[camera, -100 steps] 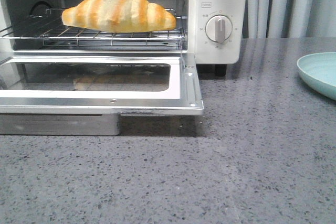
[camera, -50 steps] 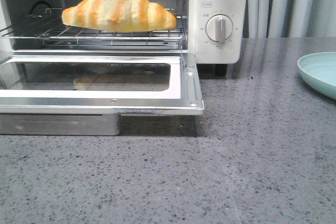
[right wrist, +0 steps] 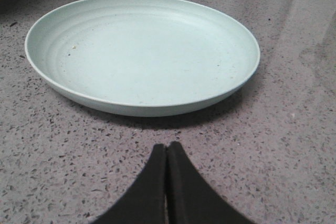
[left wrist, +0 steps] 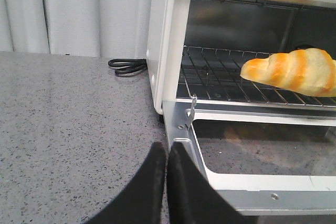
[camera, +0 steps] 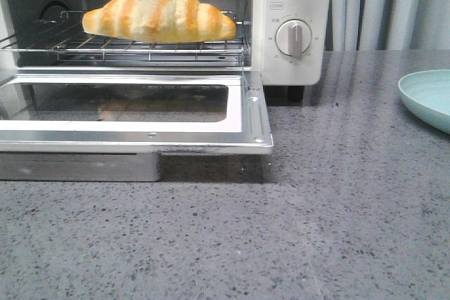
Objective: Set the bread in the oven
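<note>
1. The bread (camera: pixel 159 15) lies on the wire rack (camera: pixel 126 47) inside the oven (camera: pixel 288 26), lengthwise across the rack and near its front edge. Nothing is holding it.
2. The oven door (camera: pixel 133 112) is folded down flat and fully open, with a faint reflection of the bread in its glass.
3. The left gripper (left wrist: pixel 167 174) sits low over the counter (camera: pixel 281 230), just beside the door's hinge corner. Its fingers are pressed together and carry nothing.
4. The right gripper (right wrist: pixel 166 174) is well away from the oven, in front of a pale green plate (right wrist: pixel 142 51) that holds nothing. Its fingers are also pressed together on nothing.
5. Judging by this, the main part of the task looks done: the bread is in the oven and both grippers are clear of it.
6. What may remain is closing the door, if the task counts that; the task sentence does not say so.
</note>
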`<state>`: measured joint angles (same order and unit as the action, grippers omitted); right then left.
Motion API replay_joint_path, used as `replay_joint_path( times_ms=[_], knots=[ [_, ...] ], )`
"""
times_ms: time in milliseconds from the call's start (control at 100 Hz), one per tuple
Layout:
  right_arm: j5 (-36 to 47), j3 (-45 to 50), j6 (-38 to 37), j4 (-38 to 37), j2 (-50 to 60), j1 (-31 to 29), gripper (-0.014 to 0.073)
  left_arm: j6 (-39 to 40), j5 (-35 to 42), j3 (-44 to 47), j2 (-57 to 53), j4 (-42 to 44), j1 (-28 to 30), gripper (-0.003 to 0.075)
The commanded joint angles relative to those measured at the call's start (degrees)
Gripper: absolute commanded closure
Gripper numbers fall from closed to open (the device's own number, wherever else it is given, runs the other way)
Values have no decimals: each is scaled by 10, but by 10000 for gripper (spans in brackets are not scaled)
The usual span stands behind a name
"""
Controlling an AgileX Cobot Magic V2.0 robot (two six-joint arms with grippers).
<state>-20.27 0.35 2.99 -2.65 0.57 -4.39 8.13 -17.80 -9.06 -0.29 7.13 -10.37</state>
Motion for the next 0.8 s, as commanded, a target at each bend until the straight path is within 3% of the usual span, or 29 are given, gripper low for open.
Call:
replay_joint_path(
  times_ms=[0,410,610,790],
  knots=[
    [24,9,5,-7,11,-4,669,1,48,-16,-10,-2,0,741],
    [24,9,5,-7,11,-4,669,-30,57,33,-16,-8,28,741],
    [24,9,5,-7,11,-4,669,-28,117,105,-16,-34,67,741],
    [24,9,5,-7,11,-4,669,-28,65,104,-16,-32,84,741]
  ],
)
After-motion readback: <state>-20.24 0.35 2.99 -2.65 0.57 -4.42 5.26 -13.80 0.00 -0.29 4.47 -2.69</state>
